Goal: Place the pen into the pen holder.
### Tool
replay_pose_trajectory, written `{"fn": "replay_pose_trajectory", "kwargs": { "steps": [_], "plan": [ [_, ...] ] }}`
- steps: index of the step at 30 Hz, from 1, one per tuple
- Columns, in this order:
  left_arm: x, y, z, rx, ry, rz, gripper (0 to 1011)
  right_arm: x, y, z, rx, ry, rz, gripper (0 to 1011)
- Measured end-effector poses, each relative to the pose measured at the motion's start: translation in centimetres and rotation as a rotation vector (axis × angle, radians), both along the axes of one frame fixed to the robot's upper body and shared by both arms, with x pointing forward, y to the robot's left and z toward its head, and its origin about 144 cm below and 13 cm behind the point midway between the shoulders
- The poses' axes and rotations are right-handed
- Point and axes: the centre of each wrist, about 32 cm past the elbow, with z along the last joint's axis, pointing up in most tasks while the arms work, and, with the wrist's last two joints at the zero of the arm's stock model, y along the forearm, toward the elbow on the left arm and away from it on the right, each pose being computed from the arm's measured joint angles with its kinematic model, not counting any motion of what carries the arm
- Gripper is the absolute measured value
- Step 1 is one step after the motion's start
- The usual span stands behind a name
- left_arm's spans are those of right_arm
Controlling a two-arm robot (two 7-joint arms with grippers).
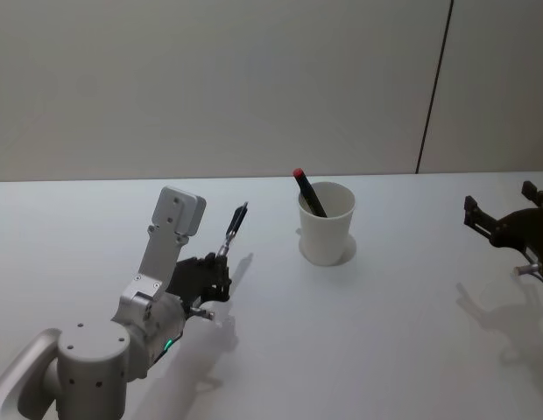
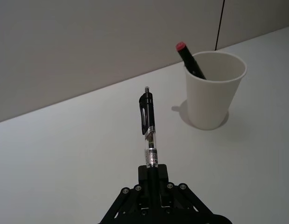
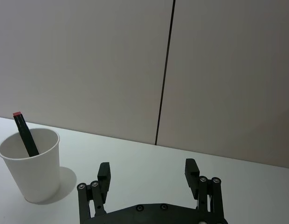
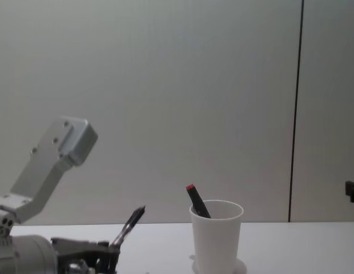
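Table [image 1: 403, 350]: plain white matte top, far edge meeting pale wall. Directly on it: pen holder [image 1: 325, 236], white tapered cup, upright on its narrow base, near far edge, slightly right of middle in head view. Faint shadow on tabletop beside base. Softer grey shadows front left and right.

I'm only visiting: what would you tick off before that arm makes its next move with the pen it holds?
1. Grip: left gripper has its jaws shut on the clip pen: ok.
2. Firmness of that grip: cannot tell.
3. pen holder upright on the table: ok.
4. Room inside: one red-ended pen leans at the rim, mouth otherwise free: ok.
5. Clip pen above the mouth: not ok, short of the cup.
6. right gripper open, off to the right, out of the path: ok.
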Motion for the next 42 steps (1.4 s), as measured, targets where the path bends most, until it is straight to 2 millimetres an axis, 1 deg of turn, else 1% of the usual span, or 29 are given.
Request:
{"fn": "replay_pose_trajectory", "kwargs": {
  "steps": [14, 23, 34, 42],
  "plan": [
    [-0.3, 0.4, 0.3, -0.032, -0.206, -0.129, 131, 0.0, 0.0, 0.0, 0.000, 0.000, 0.000, 1002],
    [-0.4, 0.0, 0.4, -0.049, -0.319, -0.252, 131, 0.0, 0.0, 0.0, 0.000, 0.000, 0.000, 1002],
    [-0.2, -0.8, 0.3, -0.062, -0.383, -0.364, 131, 0.0, 0.0, 0.0, 0.000, 0.000, 0.000, 1002],
    [0.2, -1.6, 0.2, -0.066, -0.418, -0.442, 131, 0.0, 0.0, 0.0, 0.000, 0.000, 0.000, 1002]
  ]
}}
